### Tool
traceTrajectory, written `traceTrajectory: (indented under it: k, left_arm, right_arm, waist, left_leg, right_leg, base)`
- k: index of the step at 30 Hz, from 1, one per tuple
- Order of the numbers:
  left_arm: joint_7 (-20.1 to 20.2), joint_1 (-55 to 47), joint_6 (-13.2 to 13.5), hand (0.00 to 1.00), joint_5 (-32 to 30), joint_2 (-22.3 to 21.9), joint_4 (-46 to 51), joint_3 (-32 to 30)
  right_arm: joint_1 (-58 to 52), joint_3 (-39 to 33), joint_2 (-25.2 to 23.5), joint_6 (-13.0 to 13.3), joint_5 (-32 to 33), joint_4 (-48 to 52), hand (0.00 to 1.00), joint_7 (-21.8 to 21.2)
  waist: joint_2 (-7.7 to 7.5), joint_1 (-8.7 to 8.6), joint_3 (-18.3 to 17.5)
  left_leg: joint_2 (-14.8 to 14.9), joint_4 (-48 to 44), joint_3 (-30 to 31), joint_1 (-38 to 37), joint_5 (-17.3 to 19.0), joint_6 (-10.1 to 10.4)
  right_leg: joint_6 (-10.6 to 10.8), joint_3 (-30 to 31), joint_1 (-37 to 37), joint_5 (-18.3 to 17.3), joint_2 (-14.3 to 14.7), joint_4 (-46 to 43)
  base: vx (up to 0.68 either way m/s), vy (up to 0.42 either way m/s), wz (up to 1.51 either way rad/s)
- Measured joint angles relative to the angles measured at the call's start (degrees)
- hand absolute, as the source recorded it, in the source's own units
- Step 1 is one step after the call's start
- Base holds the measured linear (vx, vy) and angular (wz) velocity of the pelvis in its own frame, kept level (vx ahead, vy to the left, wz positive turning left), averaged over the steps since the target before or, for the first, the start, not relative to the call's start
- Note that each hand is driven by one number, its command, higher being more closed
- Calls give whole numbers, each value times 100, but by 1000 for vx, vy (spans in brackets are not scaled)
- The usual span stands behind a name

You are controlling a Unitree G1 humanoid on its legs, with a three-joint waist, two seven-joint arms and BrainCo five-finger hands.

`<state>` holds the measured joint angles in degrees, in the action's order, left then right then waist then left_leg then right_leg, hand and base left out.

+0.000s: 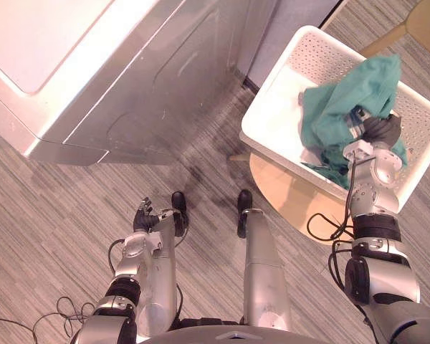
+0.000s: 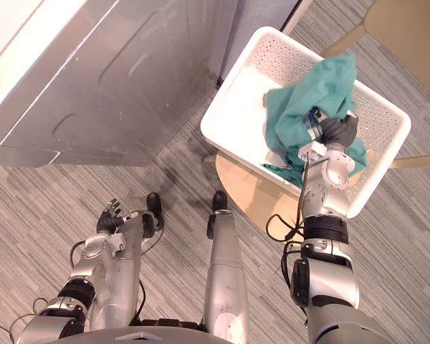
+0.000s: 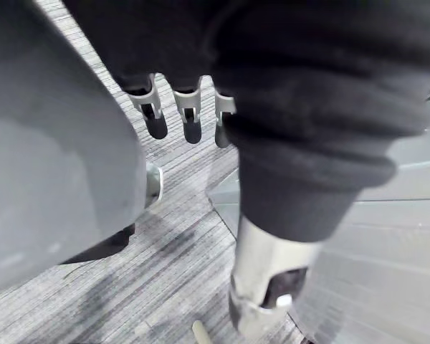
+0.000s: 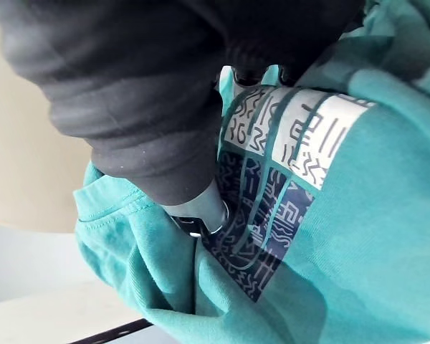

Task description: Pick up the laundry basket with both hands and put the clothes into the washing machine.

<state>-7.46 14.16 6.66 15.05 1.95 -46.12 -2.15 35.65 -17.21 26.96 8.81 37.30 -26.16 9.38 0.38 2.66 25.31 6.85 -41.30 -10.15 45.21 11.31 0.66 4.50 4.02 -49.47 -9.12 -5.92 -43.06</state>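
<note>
"Right wrist view first: what is under my right hand?"

"Your right hand is pushed down into a teal T-shirt, with the shirt's printed patch right against it. The cloth folds up round the hand, so I cannot tell whether it has closed on the shirt."

"Where does the shirt lie?"

"It is inside the white laundry basket, which sits on a wooden stool. Part of the shirt is heaped up beyond your hand, against the basket's far wall. The washing machine stands well apart from that hand, on your left, and its top looks closed."

"How will it all handle?"

"I judge the shirt light, limp and ready to slide or trail. Take a full bunch near its middle, beneath your palm. If you take only an edge, a sleeve may drag over the rim. The basket is stiff perforated plastic and probably light with so little in it. Take it by two opposite rims, one hand to each, or it may tip off the stool."

"And my left hand?"

"Your left hand hangs low at your side, well apart from the basket. It is relaxed and loosely spread, and it holds nothing."
</note>
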Motion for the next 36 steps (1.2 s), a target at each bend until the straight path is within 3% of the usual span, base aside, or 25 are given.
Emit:
traceTrajectory:
  k: [12, 20, 27, 32, 36]
  left_arm:
    - [-107, -462, -114, 0, -69, -286, -1, -2]
    - [-96, -1096, -298, 0, -369, -450, -75, -388]
    - [-88, -1452, -367, 0, -724, -658, -466, -1428]
    - [-96, -1672, -453, 0, -787, -667, -879, -2733]
    - [-129, -1836, -570, 0, -595, -667, -1098, -3749]
  right_arm:
    - [-1176, 188, -1051, 490, 1212, 2356, 100, 207]
    - [-2708, 530, -1702, 712, 1304, 3625, 100, 184]
    - [-3795, 435, -2373, 769, 1405, 4130, 100, 63]
    - [-4242, -67, -2880, 792, 1409, 4126, 100, -57]
    - [-4328, -390, -2936, 852, 1409, 4120, 100, -55]
  waist:
    - [-2, 29, -228]
    - [-2, 31, -833]
    - [-42, 16, -1566]
    - [-98, 15, -2110]
    - [-101, 42, -2437]
  left_leg:
    - [-32, 443, -106, -1028, -10, 28]
    - [-93, 870, -264, -1977, 58, 99]
    - [-282, 1666, -314, -2982, -123, 126]
    - [-490, 2643, -120, -3805, -448, 153]
    - [-556, 3217, 25, -4220, -647, 171]
  right_leg:
    - [-1, 4, 933, -21, -4, 291]
    - [-43, -20, 1750, -243, -93, 490]
    - [35, -181, 2680, -319, -291, 947]
    - [63, -476, 3469, -311, -425, 1501]
    - [82, -673, 3910, -299, -450, 1844]
  base:
    - [56, -17, -6]
    - [39, -17, -2]
    - [122, -4, 7]
    - [143, -3, 19]
    - [102, -5, 20]
